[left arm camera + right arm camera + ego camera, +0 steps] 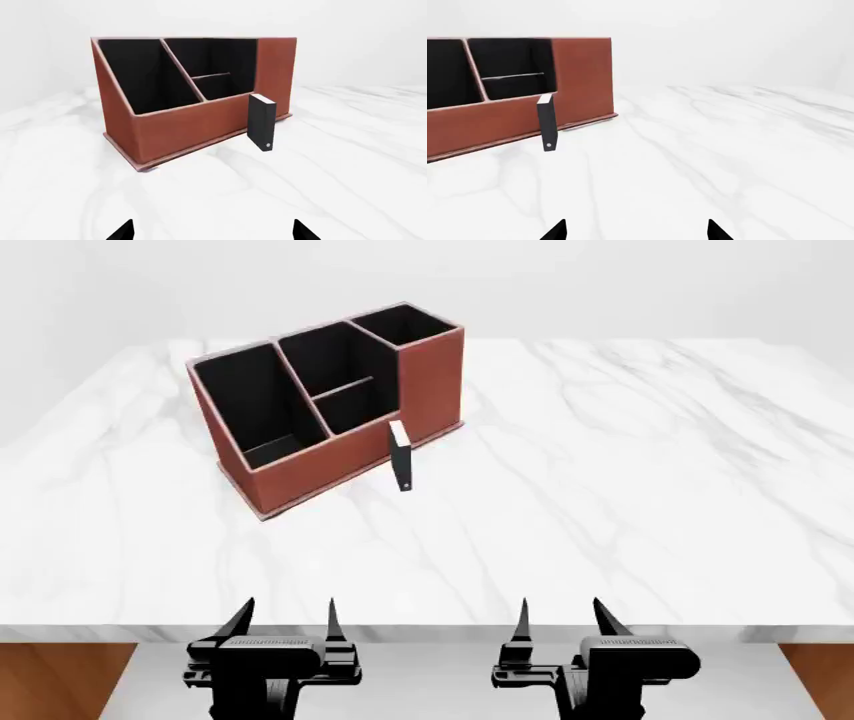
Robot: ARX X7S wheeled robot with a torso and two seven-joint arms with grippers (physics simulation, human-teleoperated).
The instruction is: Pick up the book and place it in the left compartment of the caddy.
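A: Nearest the head camera, what sits below the bench edge?

B: 2 black hands. The left hand (284,618) and the right hand (559,616) hang side by side just short of the near edge of the white marble-patterned bench (627,500), each with its fingers spread apart and nothing between them. In each wrist view only the 2 dark fingertips show at the frame edge, wide apart.

A: And the book?

B: The small thin book with a black cover and white page edges (400,456) stands upright on the bench, just in front of the reddish-brown rectangular caddy with a black interior and pale pink rim (340,450), near the low front wall below the divided middle bay. Whether it touches that wall I cannot tell. A small pale dot marks its spine low down.

A: The caddy itself?

B: It sits angled on the bench, far from both hands. The left compartment (254,405), the widest bay with the slanted rim, shows only black lining. The tall square bay stands at the opposite end.
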